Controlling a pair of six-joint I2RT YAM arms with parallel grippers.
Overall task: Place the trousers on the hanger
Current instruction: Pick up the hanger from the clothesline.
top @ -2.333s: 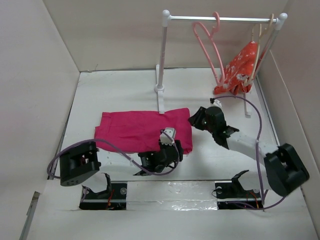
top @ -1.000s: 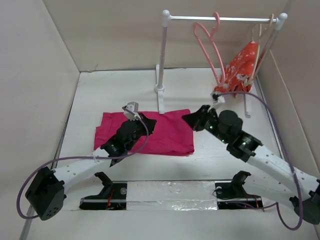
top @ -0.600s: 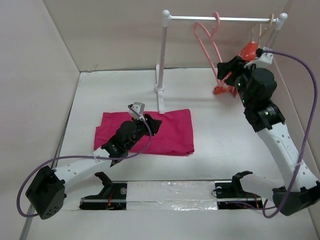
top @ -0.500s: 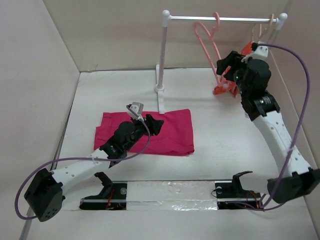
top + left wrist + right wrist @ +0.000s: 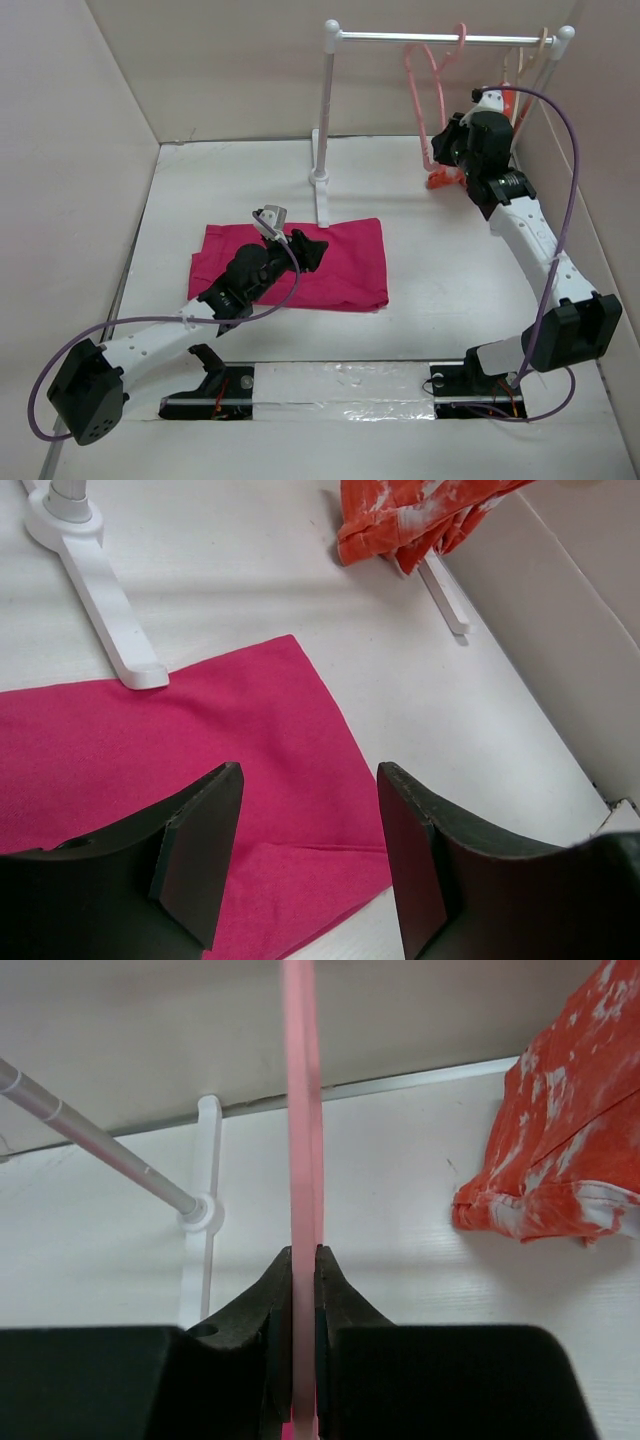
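The magenta-pink trousers [image 5: 345,262] lie folded flat on the table's middle, also in the left wrist view [image 5: 200,730]. My left gripper [image 5: 308,247] hovers open over their right half, its jaws wide apart in its wrist view [image 5: 310,850], holding nothing. The salmon-pink hanger [image 5: 432,100] hangs by its hook from the rail at the back right. My right gripper [image 5: 447,143] is shut on the hanger's lower part; in the right wrist view the pink bar [image 5: 301,1160] runs up from between the closed jaws [image 5: 303,1260].
A white rack with a metal rail [image 5: 400,38] stands at the back, its foot [image 5: 323,200] touching the trousers' far edge. An orange-red flowered garment [image 5: 445,176] hangs on a cream hanger [image 5: 530,55] at the rack's right end. White walls enclose the table.
My right arm rose from the trousers' right edge to the rack and closed on the pink hanger, shifting it right along the rail. My left arm swung out over the trousers and stayed open.
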